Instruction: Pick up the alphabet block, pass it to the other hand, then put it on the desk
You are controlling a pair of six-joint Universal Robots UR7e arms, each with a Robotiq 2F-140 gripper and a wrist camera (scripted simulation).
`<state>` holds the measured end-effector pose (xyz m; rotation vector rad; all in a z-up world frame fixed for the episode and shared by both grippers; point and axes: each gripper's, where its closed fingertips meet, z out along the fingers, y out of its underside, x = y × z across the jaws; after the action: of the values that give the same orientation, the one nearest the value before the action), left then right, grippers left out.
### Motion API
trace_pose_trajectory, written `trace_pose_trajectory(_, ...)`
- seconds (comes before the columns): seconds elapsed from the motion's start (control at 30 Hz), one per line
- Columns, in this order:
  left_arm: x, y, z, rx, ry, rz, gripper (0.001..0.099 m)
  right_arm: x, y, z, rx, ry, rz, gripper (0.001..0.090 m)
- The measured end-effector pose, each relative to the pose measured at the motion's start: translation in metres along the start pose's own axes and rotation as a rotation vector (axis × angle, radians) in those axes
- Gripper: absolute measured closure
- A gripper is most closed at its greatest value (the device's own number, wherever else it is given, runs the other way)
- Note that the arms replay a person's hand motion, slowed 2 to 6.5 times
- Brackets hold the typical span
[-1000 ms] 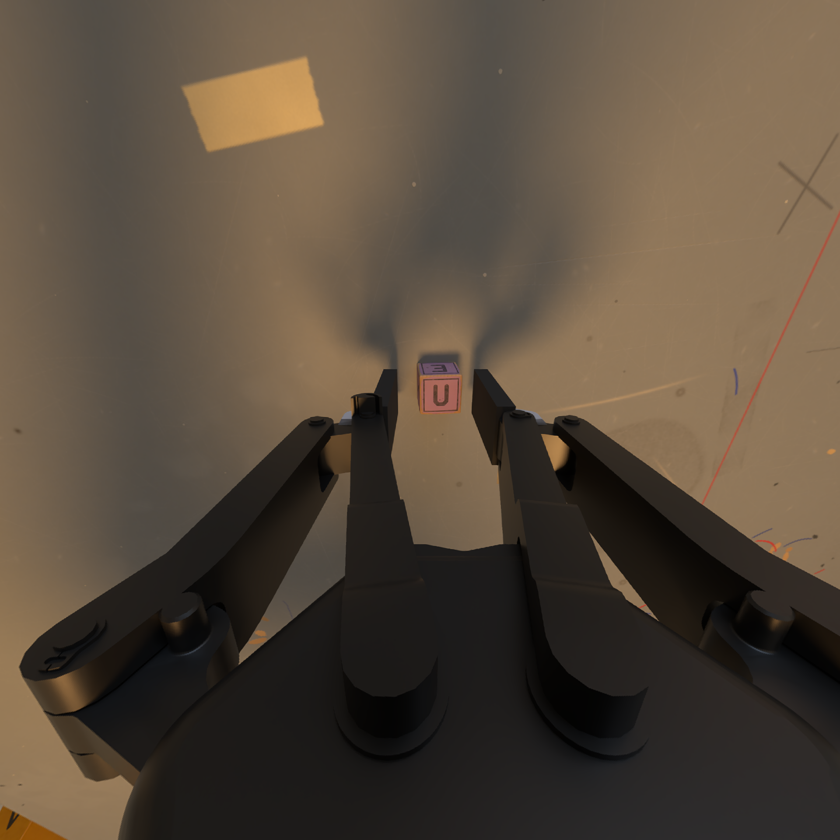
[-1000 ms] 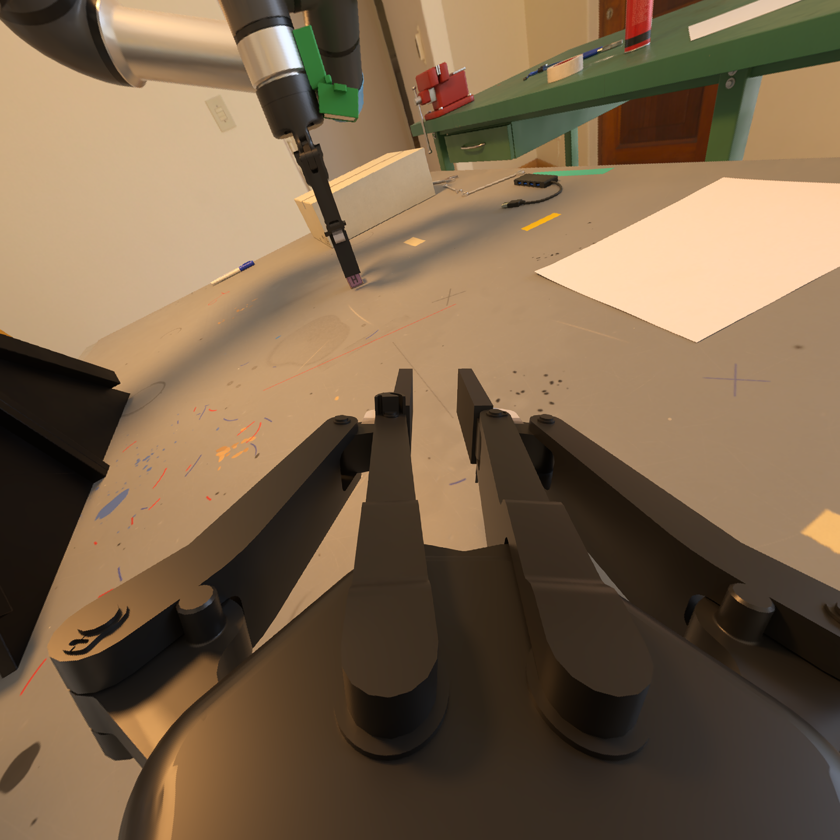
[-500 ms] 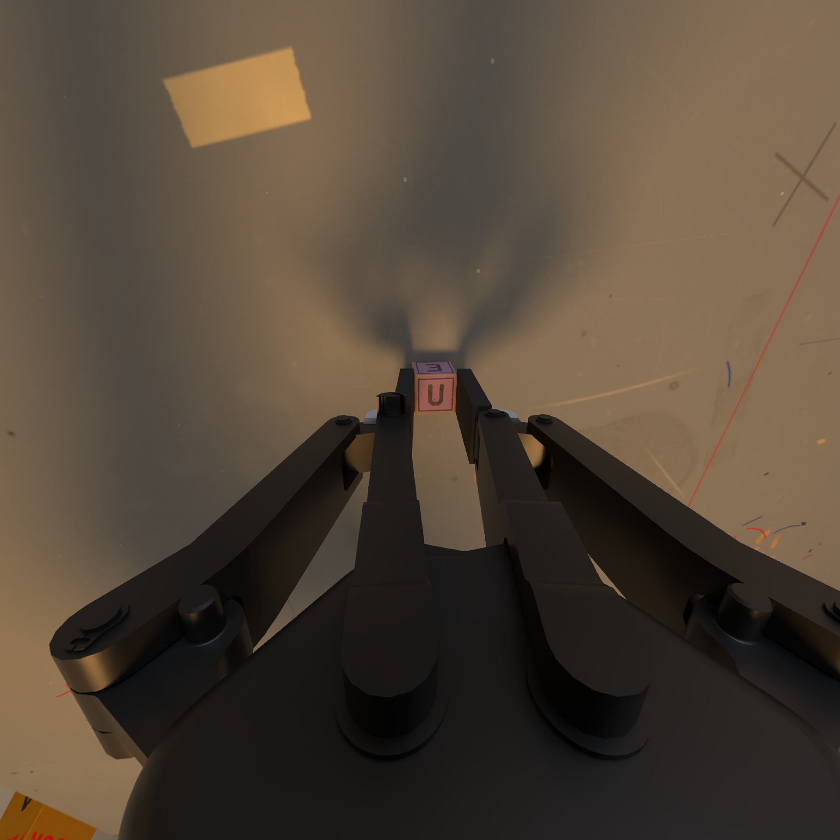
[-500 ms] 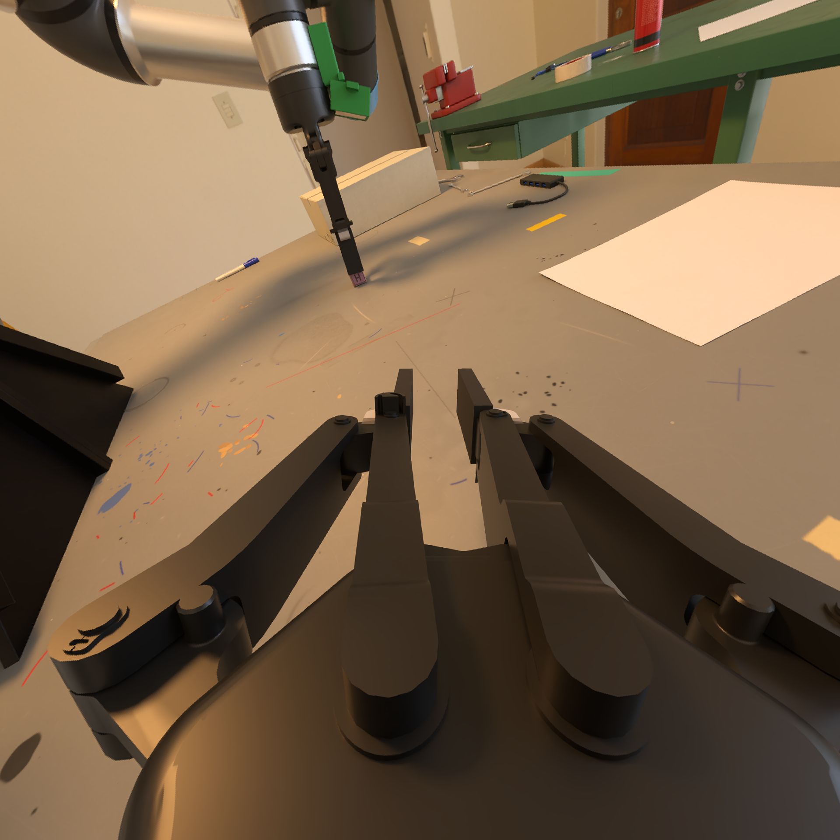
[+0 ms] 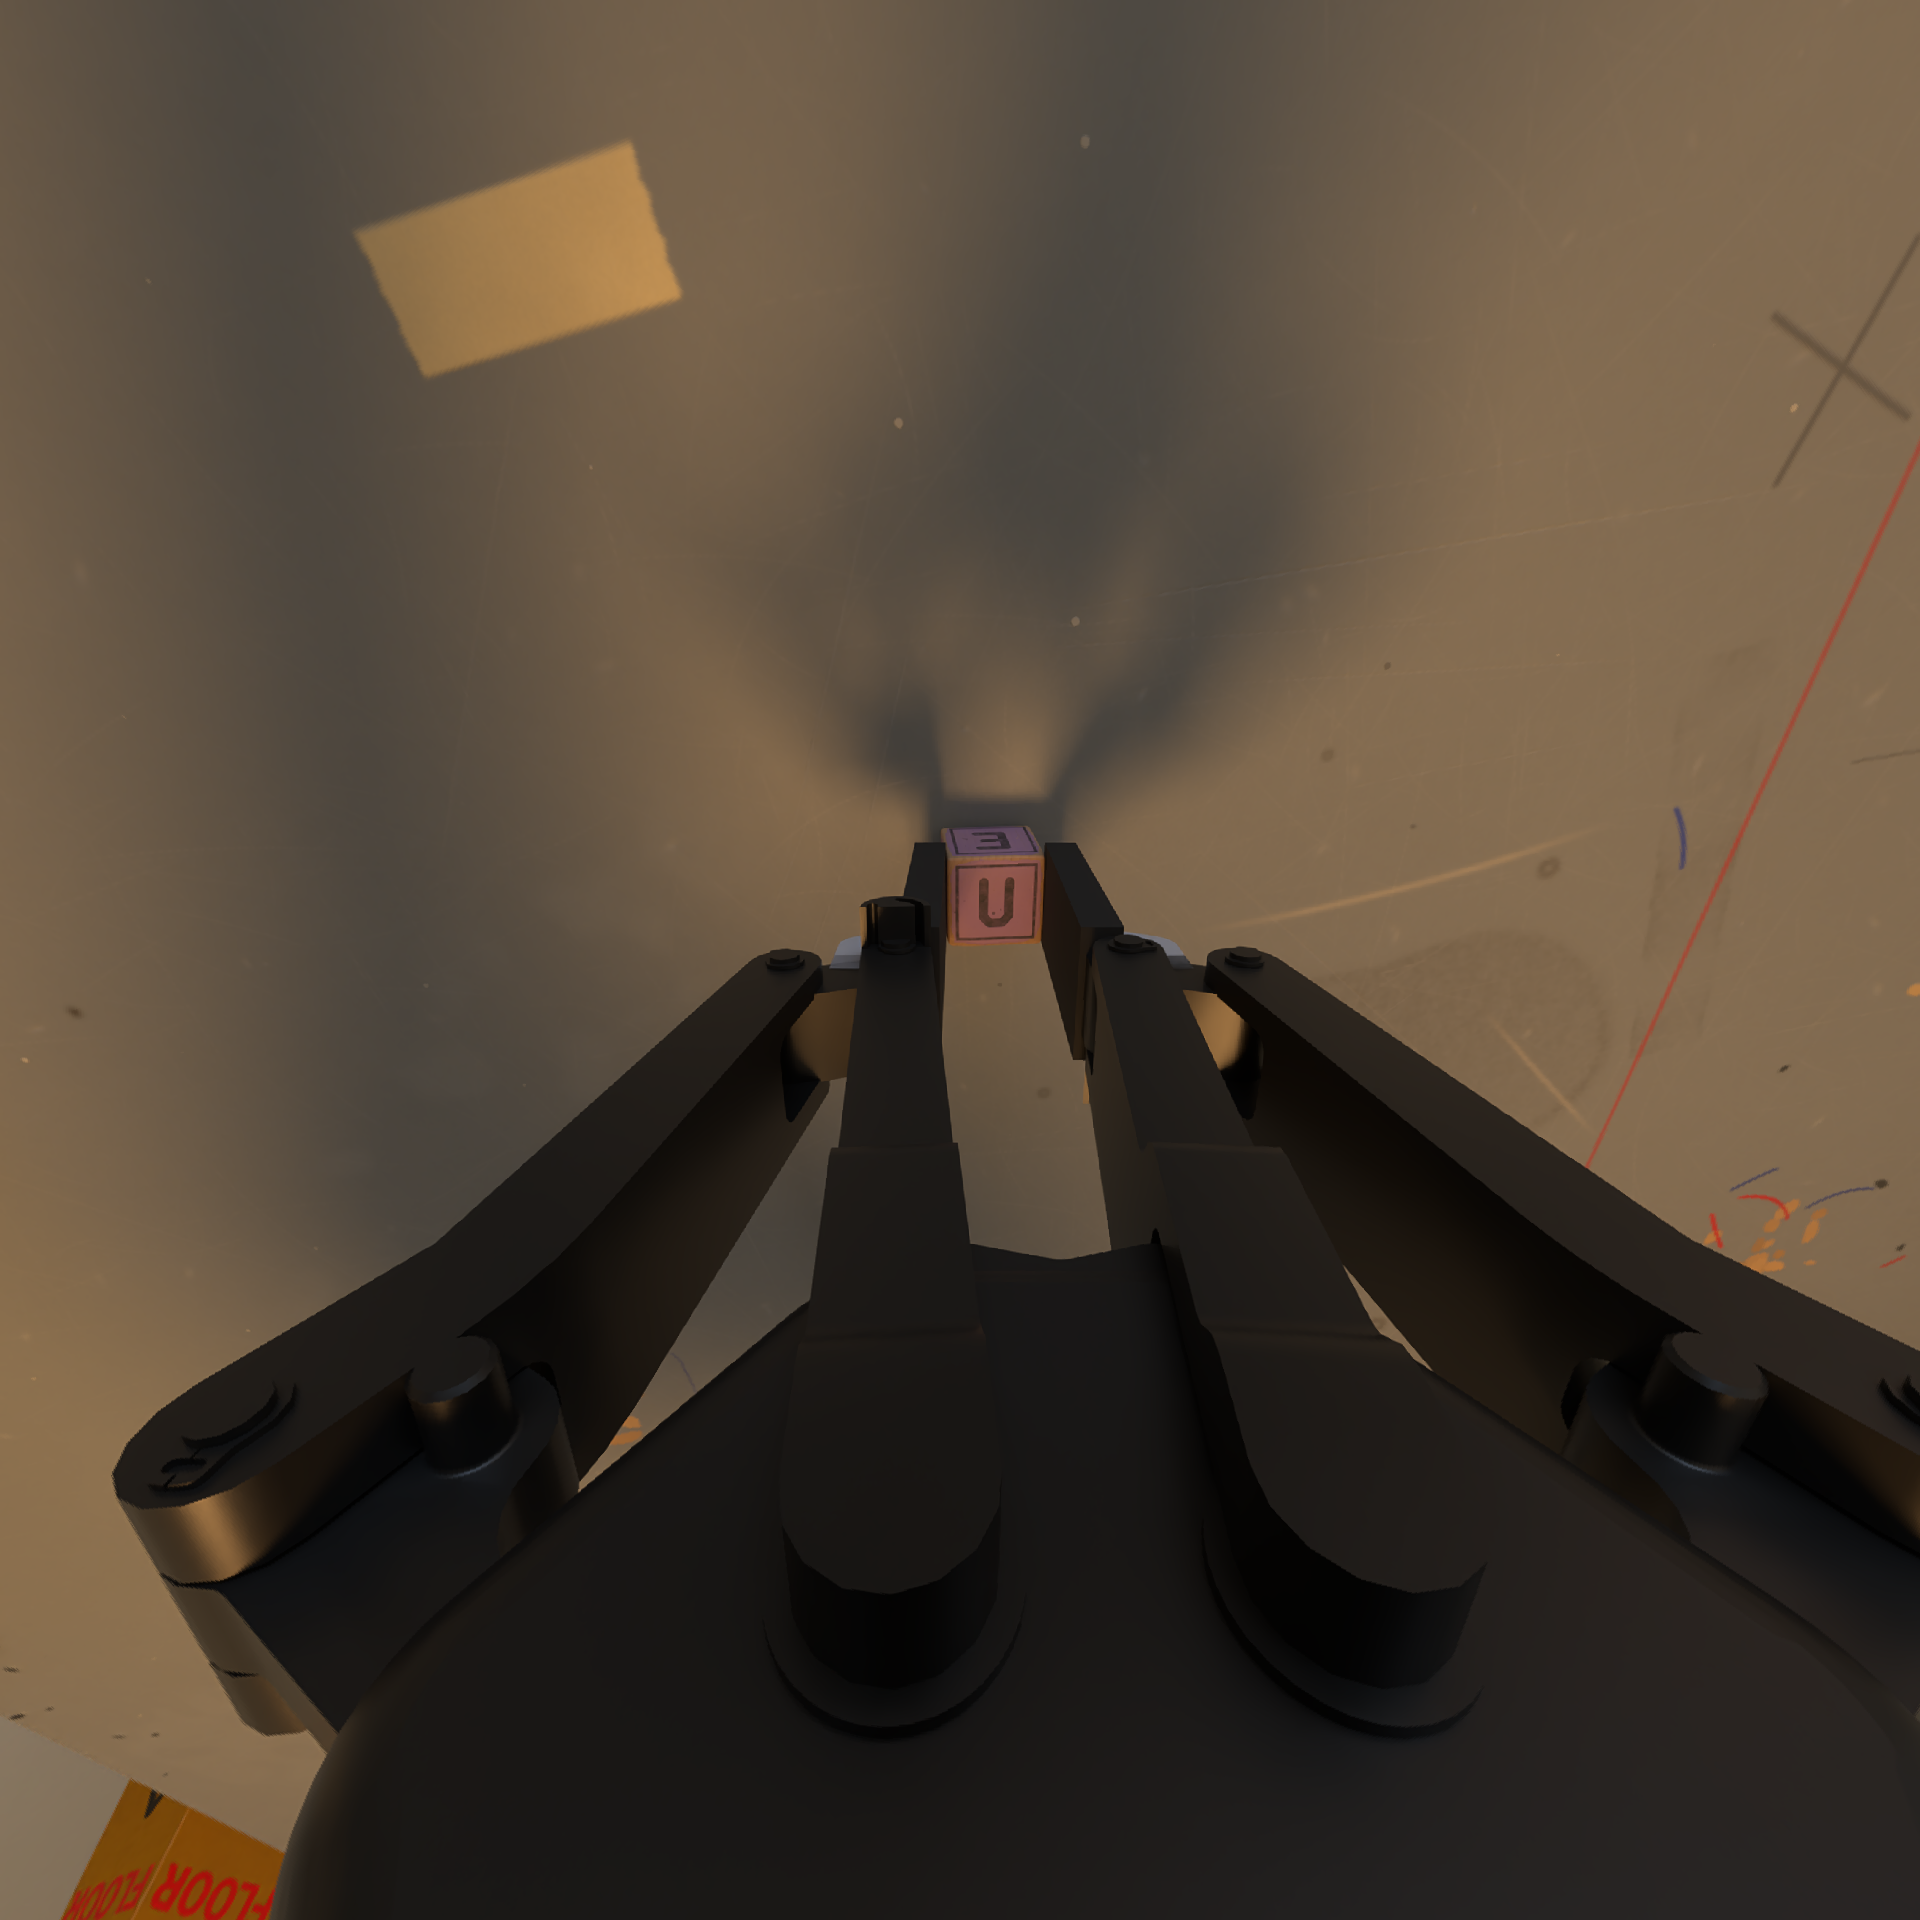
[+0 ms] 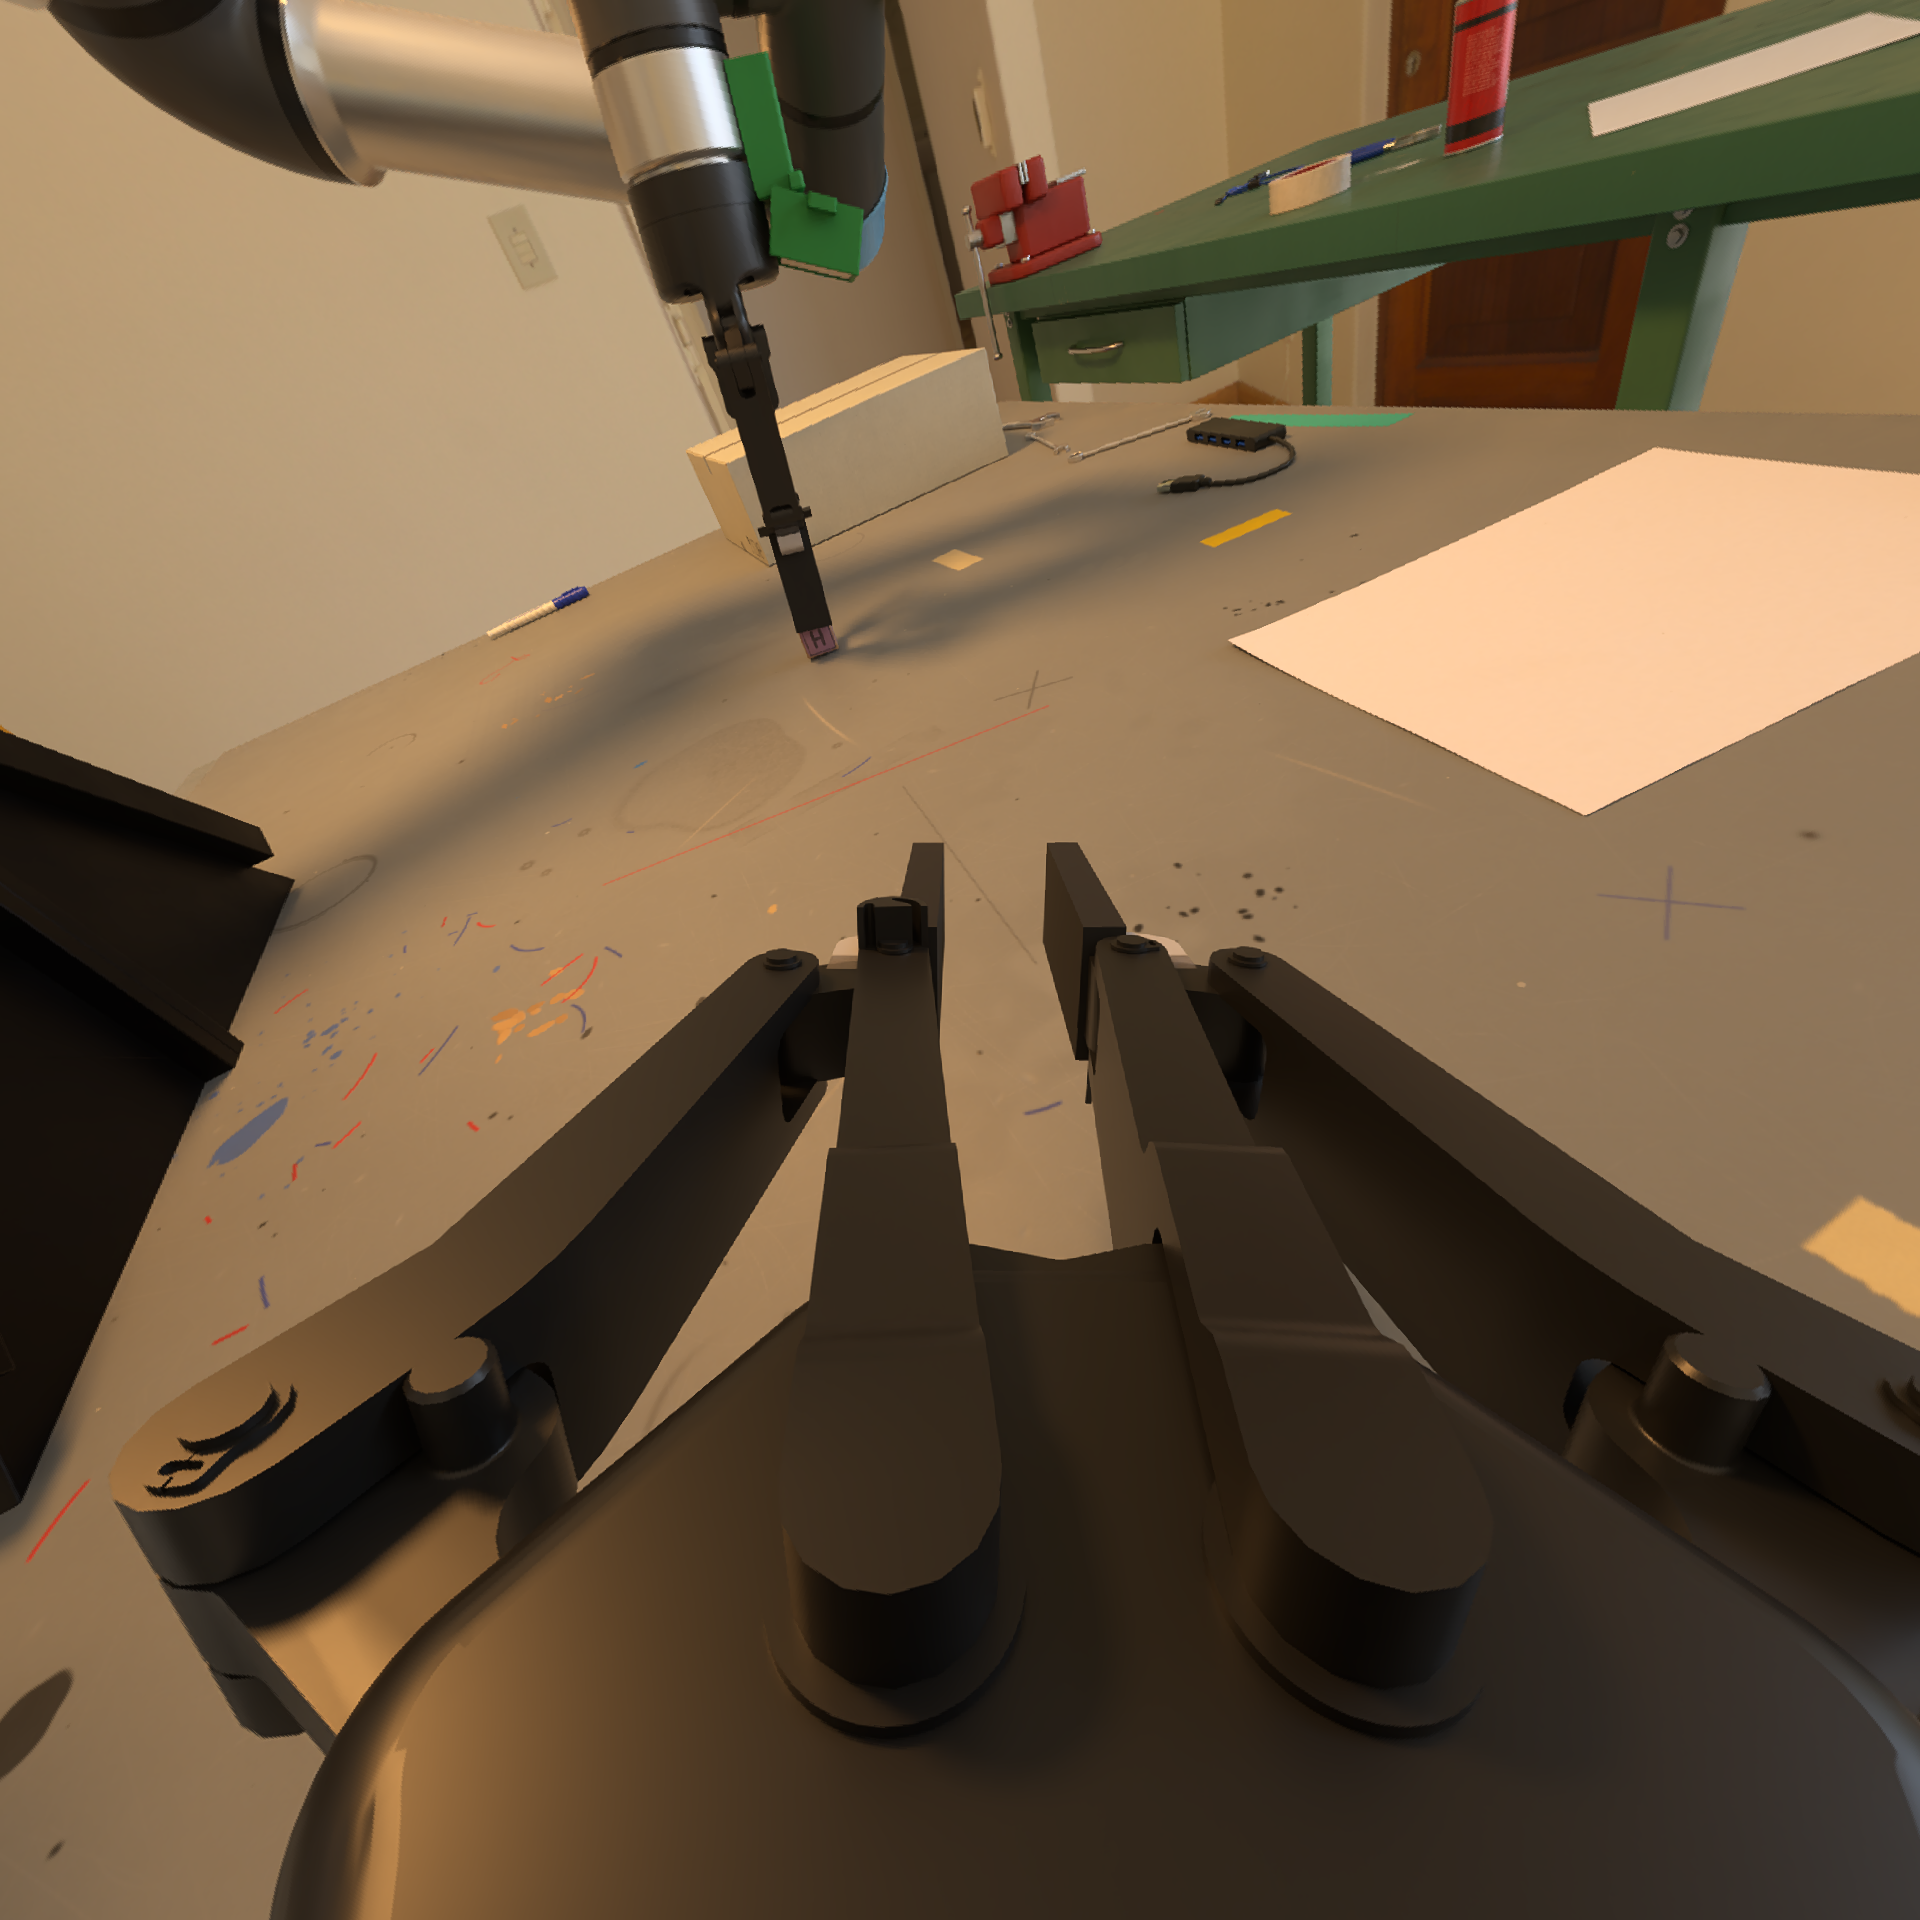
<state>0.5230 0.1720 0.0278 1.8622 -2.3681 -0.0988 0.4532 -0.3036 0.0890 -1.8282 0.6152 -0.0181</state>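
Two grippers on my screens: the left gripper [image 5: 992, 883] has its jaws closed flat against both sides of the alphabet block [image 5: 992, 902], which sits low at the grey counter [image 5: 1351, 727], while the right gripper [image 6: 992, 883], jaws parted around nothing, hangs well apart above that counter.
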Motion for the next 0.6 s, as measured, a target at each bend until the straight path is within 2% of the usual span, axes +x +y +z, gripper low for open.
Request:
trace_pose_trajectory(0.3, 0.004, -0.007, -0.008, 0.060, -0.008, 0.019, 0.0748, 0.001, -0.003, -0.002, 0.008, 0.012, -0.012, 0.0646)
trace_pose_trajectory(0.6, 0.009, -0.017, -0.024, 0.168, -0.009, 0.032, 0.0748, 0.002, -0.005, -0.005, 0.019, 0.025, -0.017, 0.0634)
